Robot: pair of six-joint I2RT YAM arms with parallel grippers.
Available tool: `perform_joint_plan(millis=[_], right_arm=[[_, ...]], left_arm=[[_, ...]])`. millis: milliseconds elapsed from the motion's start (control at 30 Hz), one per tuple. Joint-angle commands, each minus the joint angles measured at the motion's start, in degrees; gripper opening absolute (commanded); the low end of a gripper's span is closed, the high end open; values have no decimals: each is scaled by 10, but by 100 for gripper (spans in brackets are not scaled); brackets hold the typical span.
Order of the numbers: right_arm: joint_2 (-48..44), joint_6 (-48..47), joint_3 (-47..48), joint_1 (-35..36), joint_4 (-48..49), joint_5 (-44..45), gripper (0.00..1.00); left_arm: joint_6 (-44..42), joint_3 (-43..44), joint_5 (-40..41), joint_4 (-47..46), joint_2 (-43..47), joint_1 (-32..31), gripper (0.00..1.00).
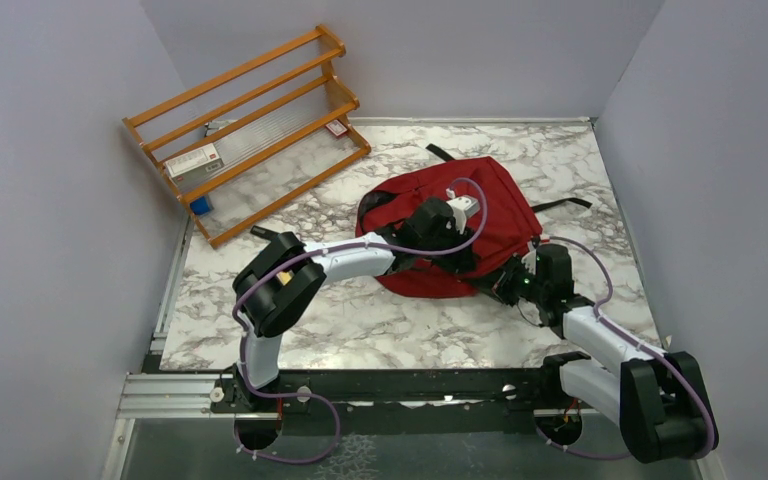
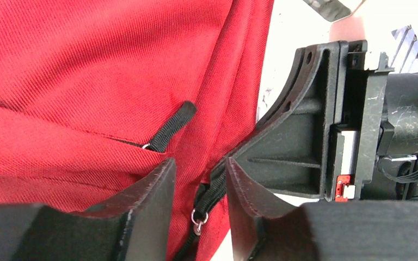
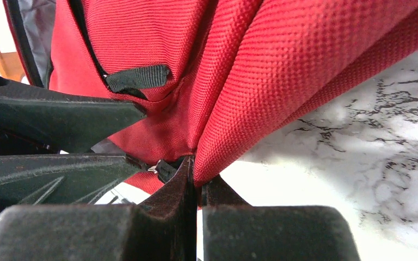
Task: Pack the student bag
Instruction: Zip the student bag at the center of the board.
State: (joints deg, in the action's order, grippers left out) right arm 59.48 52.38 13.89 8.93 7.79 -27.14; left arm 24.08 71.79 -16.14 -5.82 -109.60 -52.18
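Observation:
The student bag [image 1: 490, 205], dark red with black trim, lies flat mid-table. My right gripper [image 3: 198, 175] is shut on a fold of its red fabric at the near edge, also in the top view [image 1: 508, 283]. My left gripper [image 2: 200, 168] reaches over the bag [image 2: 87, 81] from the left and meets that same spot [image 1: 475, 265]. Its jaws stand apart, with a black zipper strap and metal ring [image 2: 198, 215] loose between them. A second black pull tab [image 2: 173, 125] lies just beyond. Grey lining [image 3: 35, 32] shows at an opening.
A wooden rack [image 1: 250, 130] leans at the back left, with a white box [image 1: 193, 160] and small items on it. Grey walls close in three sides. A black bag strap [image 1: 560, 204] trails to the right. The right gripper's body [image 2: 305, 136] sits close beside my left fingers.

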Motion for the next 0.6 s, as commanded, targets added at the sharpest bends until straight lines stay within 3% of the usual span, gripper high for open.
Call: perform_joint_plan(millis=[0, 300, 567], right_arm=[[4, -10, -13, 5, -7, 10, 1], [27, -14, -39, 5, 32, 9, 1], [36, -14, -46, 5, 44, 10, 1]], left_arm=[[39, -7, 18, 48, 19, 3, 43], [63, -3, 3, 52, -6, 3, 48], [-4, 14, -5, 65, -22, 3, 49]])
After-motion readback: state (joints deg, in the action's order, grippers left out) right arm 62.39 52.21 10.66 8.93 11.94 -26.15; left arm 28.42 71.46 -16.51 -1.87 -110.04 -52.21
